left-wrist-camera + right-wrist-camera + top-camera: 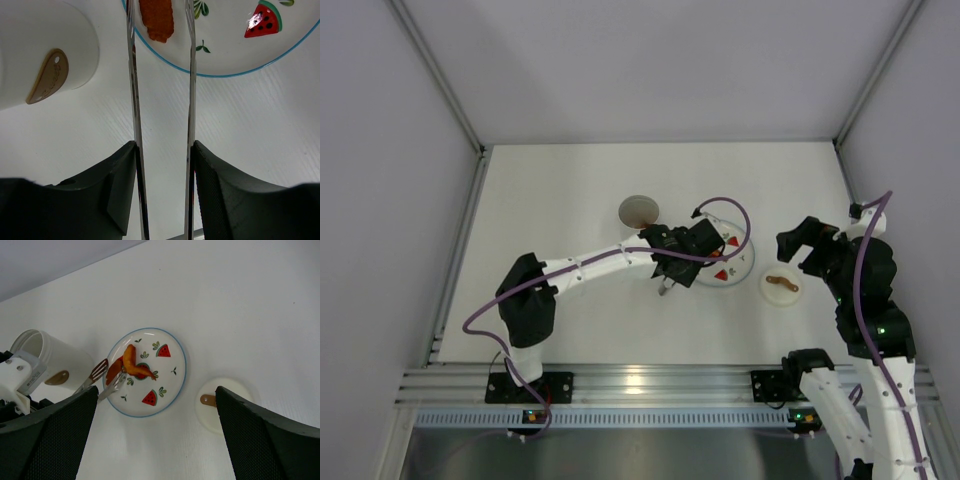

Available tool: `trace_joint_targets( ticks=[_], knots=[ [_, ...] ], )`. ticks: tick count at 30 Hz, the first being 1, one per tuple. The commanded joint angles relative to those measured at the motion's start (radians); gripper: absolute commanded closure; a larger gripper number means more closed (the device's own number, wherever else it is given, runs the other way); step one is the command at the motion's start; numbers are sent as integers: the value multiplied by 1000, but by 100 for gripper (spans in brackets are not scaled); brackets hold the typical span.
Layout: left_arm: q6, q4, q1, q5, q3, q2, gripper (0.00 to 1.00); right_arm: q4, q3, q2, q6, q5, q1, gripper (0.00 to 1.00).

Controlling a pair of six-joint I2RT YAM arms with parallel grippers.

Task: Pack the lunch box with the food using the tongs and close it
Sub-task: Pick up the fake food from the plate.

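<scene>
Left claw [164, 147] is clamped on the tongs [190, 100], one finger on each blade; the blades run out side by side over the plate [225, 50] rim, an orange piece of food [157, 19] lying between their tips, though whether it is pinched cannot be told; in the right wrist view more orange-red pieces sit near the plate's middle; the box [639, 211] stands upright and uncovered at about 10 o'clock of the plate, close to its edge but apart from it; the lid [780, 287] lies flat at about 4 o'clock of the plate, just beside its rim; right claw [803, 248] hangs with jaws wide and nothing between them, at about 1 o'clock of the lid; the tabletop [560, 190] lies bare toward 12 o'clock as far as the back wall, and toward 9 o'clock as far as the side wall.
</scene>
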Motion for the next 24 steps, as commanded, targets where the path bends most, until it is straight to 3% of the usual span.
trace_joint_targets(
  ticks=[1,7,24],
  knots=[
    [12,41,2,12,-5,4,48,0,-1,-9,-13,9,-14,0],
    [8,36,2,21,-9,-8,50,0,0,-10,-13,9,-14,0],
    [18,11,-2,45,4,-62,77,-2,11,-9,-10,9,-15,1]
  ],
)
